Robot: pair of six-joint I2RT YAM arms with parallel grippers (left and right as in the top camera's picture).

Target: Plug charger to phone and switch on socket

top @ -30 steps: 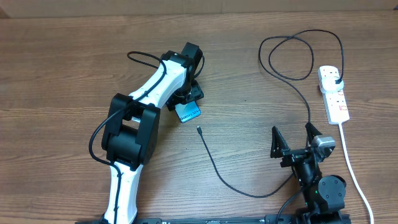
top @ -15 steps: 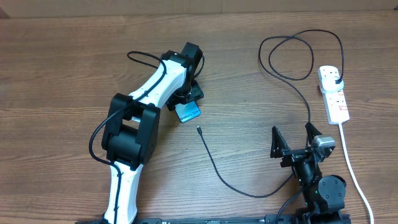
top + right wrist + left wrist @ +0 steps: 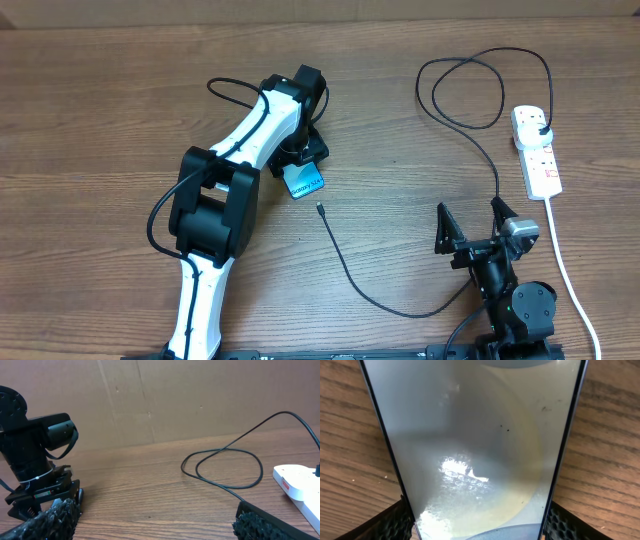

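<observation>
Right gripper [image 3: 469, 208] first, down at the near edge of the table [image 3: 100, 120], right of middle: two black fingers with knobbly, rubbery pads spread as wide as they go, nothing between them (bare wood grain in the gap).

Moving outward, the charger [image 3: 336, 250] is a thin, glossy black cable curving under the right gripper. Its small connector tip [image 3: 319, 209] lies loose on the wood around the table's middle. Just beyond that tip is the phone [image 3: 304, 183], a slim slab with black edges and a pale blue face. The connector is near it but apart, not plugged in.

The left gripper [image 3: 300, 160] has come down over the phone, and the wrist view settles it: textured black pads [image 3: 395, 520] press against both long edges of the phone [image 3: 475, 450], clamped across its width. The glass is smudged and catches a bright glare.

Further out, along the right edge, lies the socket [image 3: 540, 165], a white plastic bar with red markings. Its smooth white cord [image 3: 565, 265] trails back toward the near edge. A black plug [image 3: 540, 124] sits in its far end, and the cable makes a wide loop toward the far right corner.
</observation>
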